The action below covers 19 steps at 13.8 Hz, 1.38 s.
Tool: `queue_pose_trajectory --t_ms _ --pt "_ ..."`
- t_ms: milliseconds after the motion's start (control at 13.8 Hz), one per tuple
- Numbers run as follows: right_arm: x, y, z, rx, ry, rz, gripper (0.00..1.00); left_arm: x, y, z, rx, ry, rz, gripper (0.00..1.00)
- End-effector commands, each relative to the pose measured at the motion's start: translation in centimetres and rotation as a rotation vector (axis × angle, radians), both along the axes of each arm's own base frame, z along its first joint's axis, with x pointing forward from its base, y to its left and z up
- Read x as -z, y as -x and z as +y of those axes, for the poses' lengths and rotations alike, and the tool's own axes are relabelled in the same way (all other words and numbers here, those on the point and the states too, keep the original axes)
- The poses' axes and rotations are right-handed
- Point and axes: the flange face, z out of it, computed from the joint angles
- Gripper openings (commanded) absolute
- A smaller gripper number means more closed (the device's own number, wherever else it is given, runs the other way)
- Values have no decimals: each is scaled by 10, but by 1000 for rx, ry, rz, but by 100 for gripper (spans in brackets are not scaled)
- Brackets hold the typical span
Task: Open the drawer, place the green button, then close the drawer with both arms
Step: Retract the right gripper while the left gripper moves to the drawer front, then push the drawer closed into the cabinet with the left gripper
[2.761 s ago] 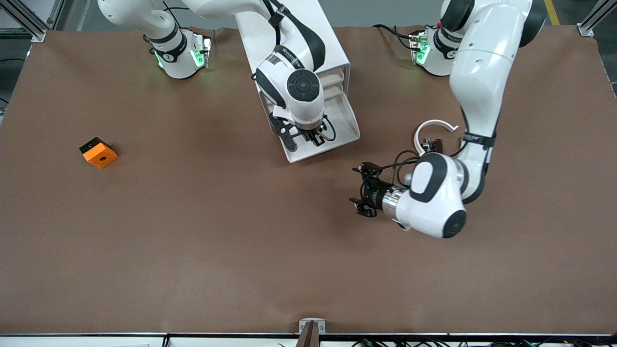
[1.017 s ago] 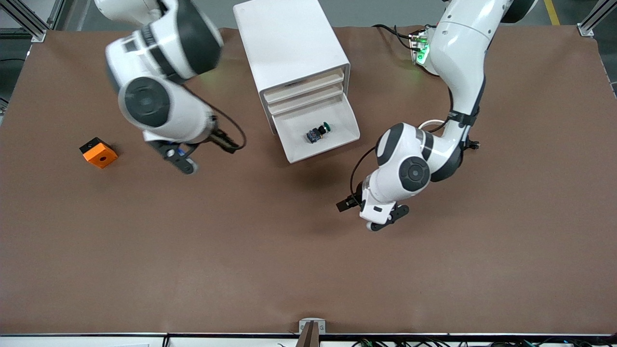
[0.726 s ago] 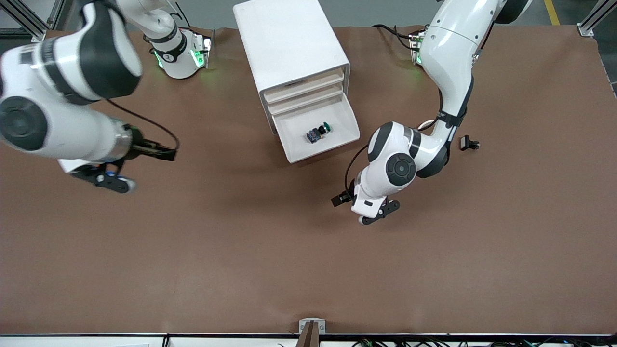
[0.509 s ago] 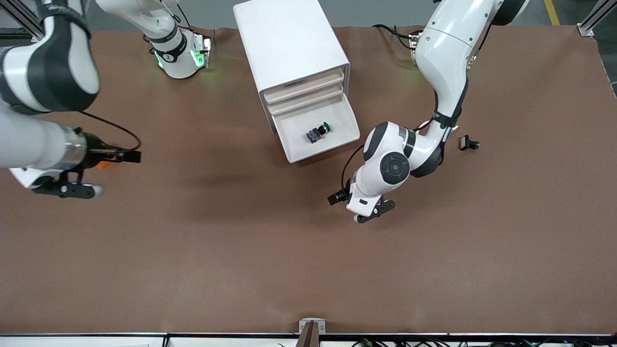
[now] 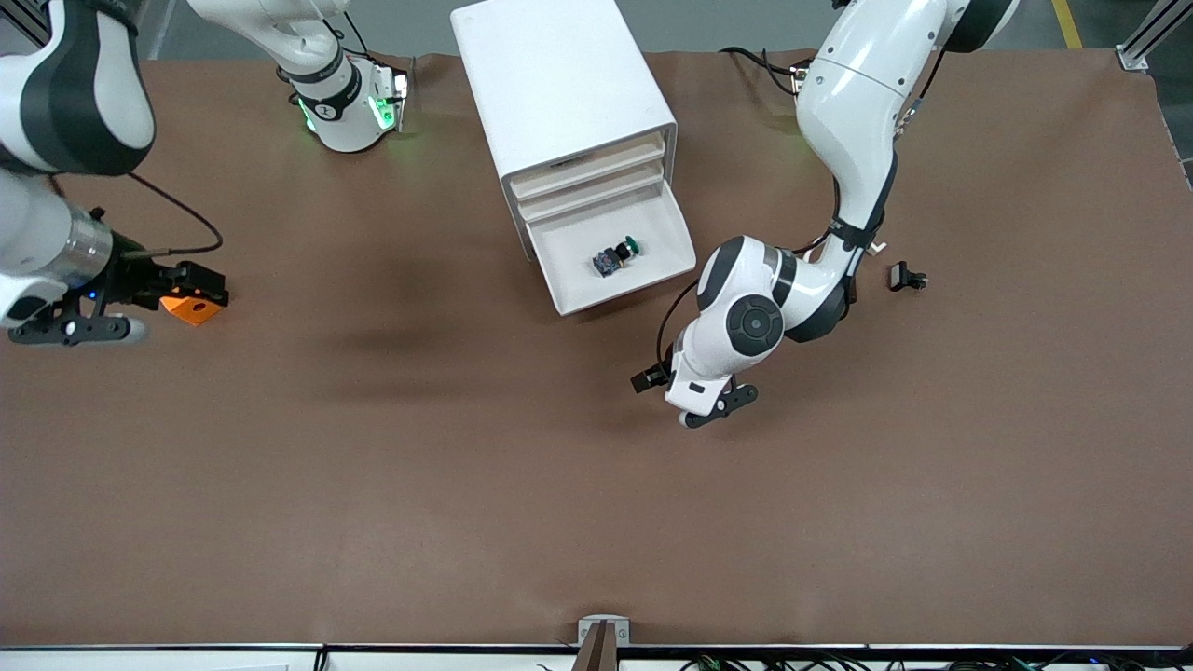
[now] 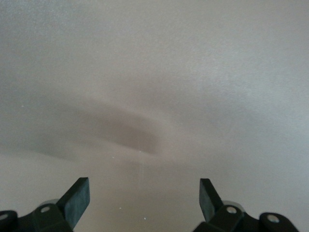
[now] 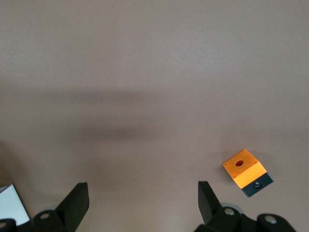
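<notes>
The white cabinet [image 5: 559, 93] stands between the arms' bases, and its lowest drawer [image 5: 652, 266] is pulled out. The green-capped button [image 5: 616, 254] lies in the drawer, held by nothing. My left gripper [image 5: 650, 377] hangs low over bare table, nearer the front camera than the drawer. In the left wrist view my left gripper [image 6: 143, 192] is open over bare brown surface. My right gripper [image 5: 207, 280] is at the right arm's end of the table, high above the table top. The right wrist view shows my right gripper [image 7: 143, 193] open, with the orange cube [image 7: 244, 169] off to one side.
A small black clip [image 5: 906, 277] lies on the table toward the left arm's end, beside the left arm's elbow. The brown mat [image 5: 466, 485] stretches wide between the grippers and the front edge.
My right arm has swung away from the drawer to its own end of the table. My left gripper has crept slightly toward the right arm's end.
</notes>
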Motion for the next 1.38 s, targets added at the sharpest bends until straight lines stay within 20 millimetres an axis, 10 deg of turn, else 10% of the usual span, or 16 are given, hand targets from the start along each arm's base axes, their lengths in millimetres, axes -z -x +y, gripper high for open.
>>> queue_pose_trajectory --t_ms 0,654,1090,1308 --pt "-1 19 -6 -7 13 -22 100 -1 3 4 8 -20 8 100" --pt "-61 7 -24 -27 58 -67 100 41 38 -27 91 -61 63 100" --pt "-92 7 -44 11 63 -98 100 32 96 -81 94 -73 118 100" --pt "-95 7 -43 16 63 -103 100 22 120 -73 99 -92 140 100"
